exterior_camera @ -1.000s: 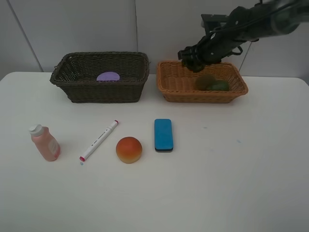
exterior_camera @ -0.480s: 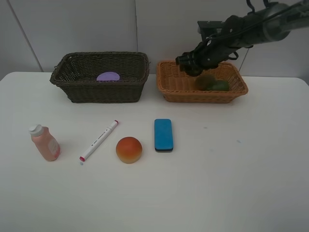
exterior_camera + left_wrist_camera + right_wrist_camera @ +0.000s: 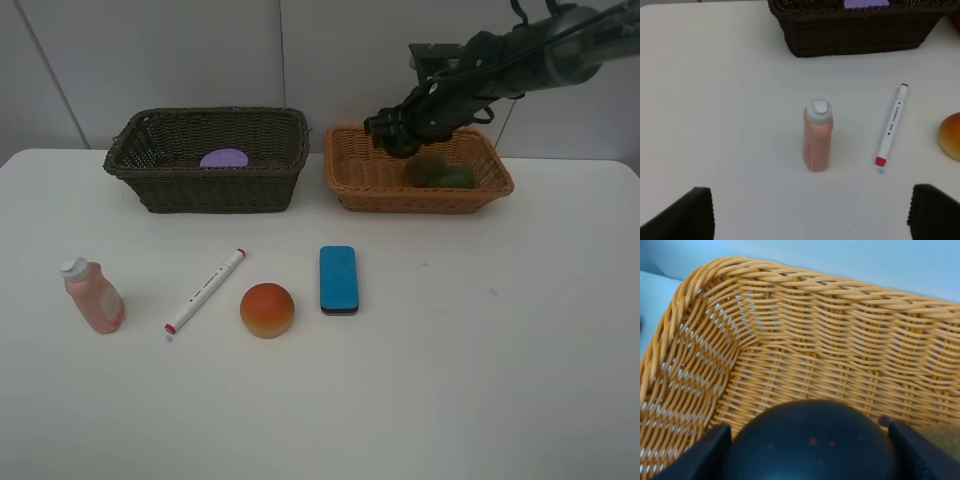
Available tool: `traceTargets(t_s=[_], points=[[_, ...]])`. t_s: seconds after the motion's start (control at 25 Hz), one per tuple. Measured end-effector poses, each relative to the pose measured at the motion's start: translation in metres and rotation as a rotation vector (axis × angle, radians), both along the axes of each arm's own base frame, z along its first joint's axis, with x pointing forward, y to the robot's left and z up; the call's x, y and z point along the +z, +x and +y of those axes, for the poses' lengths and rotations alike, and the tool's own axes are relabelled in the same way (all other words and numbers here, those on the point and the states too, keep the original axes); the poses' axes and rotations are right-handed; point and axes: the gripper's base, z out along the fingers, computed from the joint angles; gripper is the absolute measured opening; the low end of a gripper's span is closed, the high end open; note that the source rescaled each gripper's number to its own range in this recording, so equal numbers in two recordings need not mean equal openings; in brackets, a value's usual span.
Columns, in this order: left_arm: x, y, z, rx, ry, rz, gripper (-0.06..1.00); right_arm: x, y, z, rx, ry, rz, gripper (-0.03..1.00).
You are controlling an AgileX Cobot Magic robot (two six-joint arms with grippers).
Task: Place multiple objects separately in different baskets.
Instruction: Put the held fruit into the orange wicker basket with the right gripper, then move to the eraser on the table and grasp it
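— What was the right gripper (image 3: 397, 133) doing?

— It was clamped on the dark mangosteen (image 3: 812, 442), one finger on each side of it. It hung above the left end of the light orange basket (image 3: 372, 187), with the woven wall and floor showing just beyond the fruit in the right wrist view.

— Was anything in that basket?

— The brown kiwi (image 3: 424, 167) and the green lime (image 3: 457, 178) lay together toward its right end, touching or nearly so.

— And the dark brown basket (image 3: 215, 190)?

— It sat just left of the orange one. Only the purple lid of the jar (image 3: 224, 158) showed inside it.

— What lay on the desk (image 3: 480, 380)?

— A row in front of the baskets. The pink bottle (image 3: 817, 140) stood upright at the far left, then came the white marker (image 3: 892, 125) lying at a slant, the orange-red round fruit (image 3: 267, 309) and the blue eraser (image 3: 338, 279) lying flat. None of them touched.

— The left gripper (image 3: 812, 215)?

— It was spread wide and empty, above the desk near the bottle and touching nothing.
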Motion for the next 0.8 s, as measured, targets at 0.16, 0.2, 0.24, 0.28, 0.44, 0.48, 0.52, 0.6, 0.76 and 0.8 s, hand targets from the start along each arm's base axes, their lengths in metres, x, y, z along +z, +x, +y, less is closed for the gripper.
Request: traceTargets(t_s=[0.16, 0.2, 0.24, 0.28, 0.44, 0.48, 0.52, 0.6, 0.76, 0.8], points=[[0.0, 0.0, 0.0, 0.0, 0.0, 0.0, 1.0, -0.0001, -0.0001, -0.0001, 0.002, -0.004, 0.001, 0.52], [0.0, 0.0, 0.0, 0.0, 0.0, 0.0, 1.0, -0.0001, 0.0, -0.0006, 0.001, -0.004, 0.001, 0.71], [0.0, 0.0, 0.0, 0.0, 0.0, 0.0, 1.0, -0.0001, 0.0, -0.0006, 0.001, -0.004, 0.001, 0.81], [0.0, 0.0, 0.0, 0.0, 0.0, 0.0, 1.0, -0.0001, 0.0, -0.0006, 0.002, -0.004, 0.001, 0.89], [0.0, 0.0, 0.0, 0.0, 0.0, 0.0, 1.0, 0.0001, 0.0001, 0.0, 0.022, -0.019, -0.007, 0.99], [0.0, 0.0, 0.0, 0.0, 0.0, 0.0, 1.0, 0.0001, 0.0, 0.0001, 0.022, -0.018, -0.007, 1.0], [0.0, 0.0, 0.0, 0.0, 0.0, 0.0, 1.0, 0.0001, 0.0, 0.0002, 0.023, -0.017, -0.007, 1.0], [0.0, 0.0, 0.0, 0.0, 0.0, 0.0, 1.0, 0.0001, 0.0, 0.0002, 0.023, -0.018, -0.007, 1.0], [0.0, 0.0, 0.0, 0.0, 0.0, 0.0, 1.0, 0.0001, 0.0, 0.0002, 0.023, -0.018, -0.007, 1.0], [0.0, 0.0, 0.0, 0.0, 0.0, 0.0, 1.0, 0.0001, 0.0, 0.0002, 0.023, -0.018, -0.007, 1.0]])
